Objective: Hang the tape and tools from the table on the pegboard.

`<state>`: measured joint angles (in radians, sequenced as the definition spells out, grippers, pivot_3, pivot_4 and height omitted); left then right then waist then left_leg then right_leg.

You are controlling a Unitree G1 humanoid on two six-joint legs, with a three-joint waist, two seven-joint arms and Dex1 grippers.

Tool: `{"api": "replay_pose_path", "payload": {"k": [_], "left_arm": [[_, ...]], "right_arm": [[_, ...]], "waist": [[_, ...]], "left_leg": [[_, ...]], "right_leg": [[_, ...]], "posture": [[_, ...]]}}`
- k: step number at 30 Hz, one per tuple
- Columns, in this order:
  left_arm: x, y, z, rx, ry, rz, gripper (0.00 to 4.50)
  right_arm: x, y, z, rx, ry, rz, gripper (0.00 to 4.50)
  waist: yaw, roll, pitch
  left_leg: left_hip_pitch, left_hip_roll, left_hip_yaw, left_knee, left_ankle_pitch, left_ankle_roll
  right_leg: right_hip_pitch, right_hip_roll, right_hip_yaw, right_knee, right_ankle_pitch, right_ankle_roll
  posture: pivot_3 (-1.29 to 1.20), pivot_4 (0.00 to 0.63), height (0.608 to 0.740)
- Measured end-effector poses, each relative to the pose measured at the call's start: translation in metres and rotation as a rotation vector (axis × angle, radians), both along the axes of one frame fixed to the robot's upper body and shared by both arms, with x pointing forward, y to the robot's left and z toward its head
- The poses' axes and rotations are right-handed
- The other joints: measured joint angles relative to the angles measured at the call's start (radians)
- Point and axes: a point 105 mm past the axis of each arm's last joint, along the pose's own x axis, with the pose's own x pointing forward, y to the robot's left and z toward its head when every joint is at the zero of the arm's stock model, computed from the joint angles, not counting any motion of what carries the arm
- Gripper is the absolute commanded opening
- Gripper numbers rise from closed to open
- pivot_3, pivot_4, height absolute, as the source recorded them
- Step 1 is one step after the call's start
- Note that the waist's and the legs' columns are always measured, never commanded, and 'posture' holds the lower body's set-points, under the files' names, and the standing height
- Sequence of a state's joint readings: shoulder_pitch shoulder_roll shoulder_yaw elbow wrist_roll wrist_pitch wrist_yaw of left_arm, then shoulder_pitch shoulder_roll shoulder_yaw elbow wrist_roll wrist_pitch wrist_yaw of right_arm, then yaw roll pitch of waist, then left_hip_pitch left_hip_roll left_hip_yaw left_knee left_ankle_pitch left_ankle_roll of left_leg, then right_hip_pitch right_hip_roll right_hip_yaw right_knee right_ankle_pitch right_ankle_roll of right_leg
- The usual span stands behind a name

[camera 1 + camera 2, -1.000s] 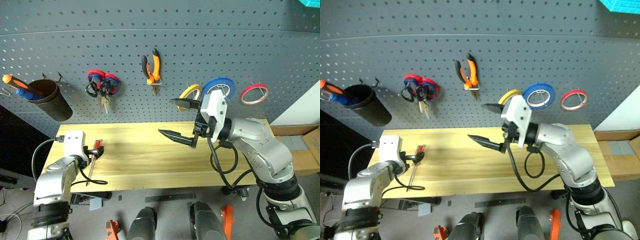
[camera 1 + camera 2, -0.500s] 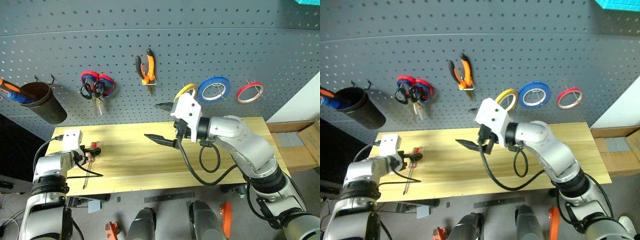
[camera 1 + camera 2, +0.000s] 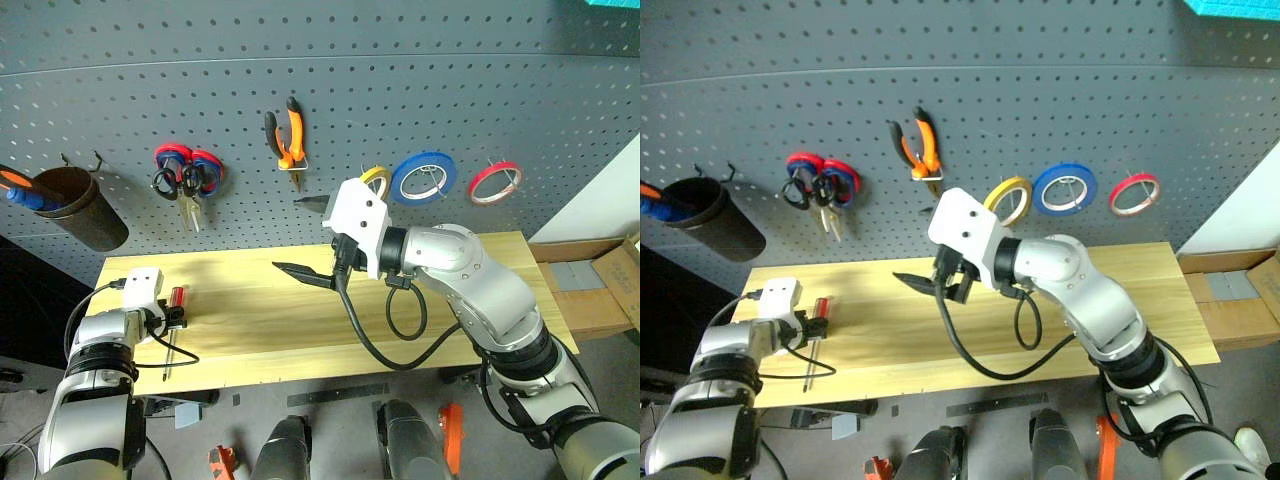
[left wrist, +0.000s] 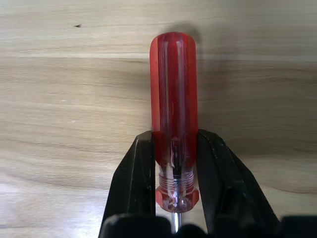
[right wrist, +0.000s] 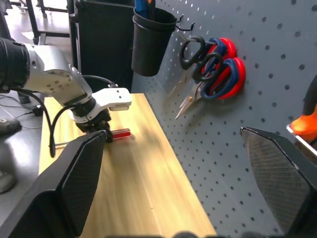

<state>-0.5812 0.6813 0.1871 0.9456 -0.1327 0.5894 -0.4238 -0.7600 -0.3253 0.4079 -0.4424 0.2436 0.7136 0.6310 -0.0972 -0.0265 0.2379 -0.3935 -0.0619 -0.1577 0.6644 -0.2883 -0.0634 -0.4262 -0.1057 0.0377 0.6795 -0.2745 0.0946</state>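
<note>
Low over table (image 3: 420, 320), left tool (image 4: 174, 163) clamping screwdriver (image 4: 173, 99) handle, right tool (image 3: 305, 240) level, wide.

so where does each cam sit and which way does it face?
Left eye, right eye: head, looking forward and down at the table and pegboard; both arms show.
Left wrist: along the left pincer, shut on the screwdriver lying on the table.
Right wrist: along the open right pincer, facing the scissors on the pegboard and the left pincer.
Shared: the screwdriver.
</note>
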Motion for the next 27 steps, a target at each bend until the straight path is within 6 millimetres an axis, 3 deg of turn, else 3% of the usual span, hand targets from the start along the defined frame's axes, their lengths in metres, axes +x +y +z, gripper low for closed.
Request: {"api": "replay_pose_path", "payload": {"k": [5,10,17,21,23,27], "left_arm": [[-0.003,0.005,-0.001,0.004,-0.018,0.011,0.8],[-0.006,-0.003,0.014,0.034,-0.186,-0.01,0.8],[-0.048,-0.029,0.03,0.133,-0.406,-0.05,0.8],[-0.065,-0.024,0.052,0.218,-0.534,-0.003,0.8],[-0.074,-0.023,0.067,0.344,-0.594,-0.028,0.8],[-0.07,-0.02,0.108,0.52,-0.761,-0.015,0.8]], "right_arm": [[0.0,0.0,-0.001,-0.008,-0.006,-0.006,4.5],[0.001,-0.001,0.002,0.018,0.018,-0.004,4.5],[0.004,-0.02,0.009,0.06,0.028,-0.006,4.5],[-0.003,-0.02,0.015,0.082,-0.014,0.058,4.5],[-0.008,-0.02,0.016,0.083,-0.01,0.111,4.5],[-0.011,-0.027,0.024,0.105,0.003,0.172,4.5]], "waist": [[-0.003,0.0,0.0],[-0.012,0.0,0.001],[-0.008,-0.001,0.001],[0.011,-0.001,0.0],[0.017,-0.002,-0.001],[0.043,-0.004,-0.004]], "left_leg": [[0.0,0.0,0.0,0.0,-0.001,0.002],[-0.002,0.004,-0.001,-0.001,0.0,0.0],[-0.002,0.005,-0.002,-0.003,-0.001,0.0],[-0.002,0.003,0.0,-0.002,-0.002,0.002],[-0.001,0.003,0.0,-0.002,-0.002,0.001],[-0.001,0.001,0.0,-0.002,-0.001,0.0]], "right_leg": [[0.0,0.0,0.0,0.0,0.0,0.0],[-0.002,-0.002,0.001,-0.001,0.0,0.0],[-0.003,-0.003,0.002,-0.004,0.0,0.0],[-0.003,-0.002,0.002,-0.003,0.0,0.0],[-0.001,-0.002,0.002,-0.003,0.0,0.0],[0.0,-0.001,0.0,-0.003,0.0,-0.001]], "posture": [[-0.12,0.285,0.74],[-0.12,0.275,0.74],[-0.08,0.237,0.74],[-0.06,0.213,0.74],[-0.04,0.196,0.74],[-0.02,0.169,0.74]]}}
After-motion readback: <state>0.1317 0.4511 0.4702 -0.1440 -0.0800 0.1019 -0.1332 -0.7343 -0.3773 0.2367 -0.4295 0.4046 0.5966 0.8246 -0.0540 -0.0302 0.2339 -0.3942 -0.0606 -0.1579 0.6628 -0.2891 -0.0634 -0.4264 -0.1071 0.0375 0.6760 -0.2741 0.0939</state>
